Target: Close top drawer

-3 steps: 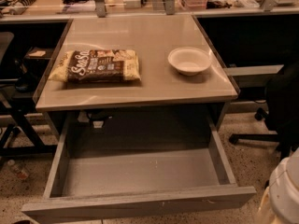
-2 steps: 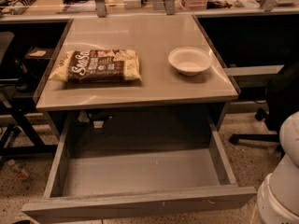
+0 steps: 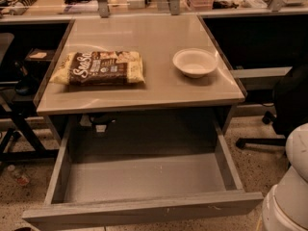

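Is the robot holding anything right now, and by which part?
Cannot tell: the gripper is out of view. Only the white arm shows, lower right, beside the open top drawer.

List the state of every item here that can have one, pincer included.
top drawer: pulled wide open, nothing visible inside
white bowl: upright on the desk top, looks empty
snack bag: lying flat on the desk top, left of the bowl
pincer: out of view; only a white arm segment shows at the lower right, beside the drawer's right front corner
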`<state>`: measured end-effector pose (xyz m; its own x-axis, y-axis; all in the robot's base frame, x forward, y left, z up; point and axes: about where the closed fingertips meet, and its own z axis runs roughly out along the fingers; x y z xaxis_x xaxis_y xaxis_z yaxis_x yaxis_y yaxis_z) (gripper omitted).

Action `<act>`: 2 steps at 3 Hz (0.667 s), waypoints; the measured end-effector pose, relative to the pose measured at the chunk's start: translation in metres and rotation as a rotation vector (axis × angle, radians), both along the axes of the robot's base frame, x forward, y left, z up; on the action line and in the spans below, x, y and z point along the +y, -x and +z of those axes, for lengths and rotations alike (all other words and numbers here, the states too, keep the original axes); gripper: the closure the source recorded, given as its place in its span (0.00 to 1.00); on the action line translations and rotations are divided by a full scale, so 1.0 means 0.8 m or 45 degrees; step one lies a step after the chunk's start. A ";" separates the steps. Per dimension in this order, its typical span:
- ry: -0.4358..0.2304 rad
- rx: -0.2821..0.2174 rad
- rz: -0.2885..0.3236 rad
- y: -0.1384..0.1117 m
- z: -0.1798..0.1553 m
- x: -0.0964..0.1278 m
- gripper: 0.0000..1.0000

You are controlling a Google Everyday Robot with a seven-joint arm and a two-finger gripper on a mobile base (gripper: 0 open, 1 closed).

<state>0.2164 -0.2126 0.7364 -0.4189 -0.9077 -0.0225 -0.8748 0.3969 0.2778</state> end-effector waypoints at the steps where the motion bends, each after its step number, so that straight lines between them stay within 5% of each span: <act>1: -0.055 -0.018 -0.030 -0.010 -0.039 0.017 1.00; 2: -0.108 -0.072 -0.049 -0.037 -0.071 0.032 1.00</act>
